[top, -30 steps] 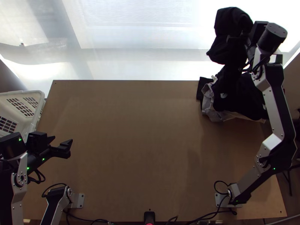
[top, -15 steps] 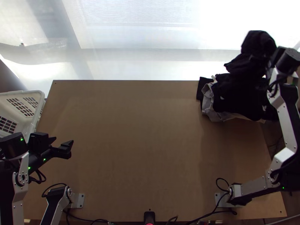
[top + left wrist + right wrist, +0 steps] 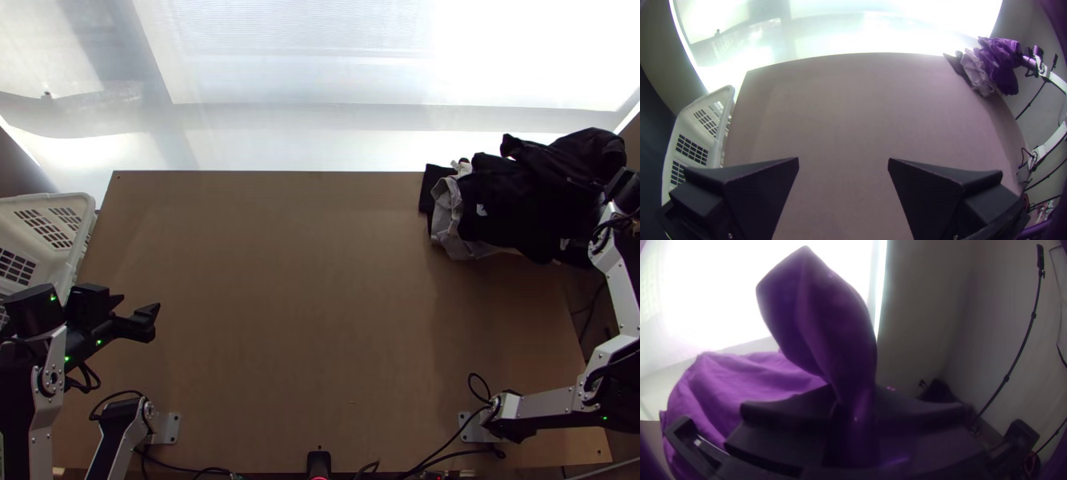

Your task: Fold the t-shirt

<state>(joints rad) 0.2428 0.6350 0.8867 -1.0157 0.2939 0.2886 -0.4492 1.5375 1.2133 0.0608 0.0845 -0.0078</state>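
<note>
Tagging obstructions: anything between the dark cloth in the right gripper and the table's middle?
Yes: light cloth and a black piece jut out beside the dark cloth on that side. Past them, nothing visible stands in the way.

Between two and three o'clock in the top view, the bunched dark cloth (image 3: 528, 196) is partly hiding the pale cloth (image 3: 450, 228), its own layers blending indistinguishably. The edges are cutting off the right arm (image 3: 620, 280) around three, the left arm (image 3: 42, 416) around eight, the white basket (image 3: 72, 210) at nine. At six o'clock in the right wrist view, the right gripper (image 3: 619, 186) is hiding its pinched fold.
</note>
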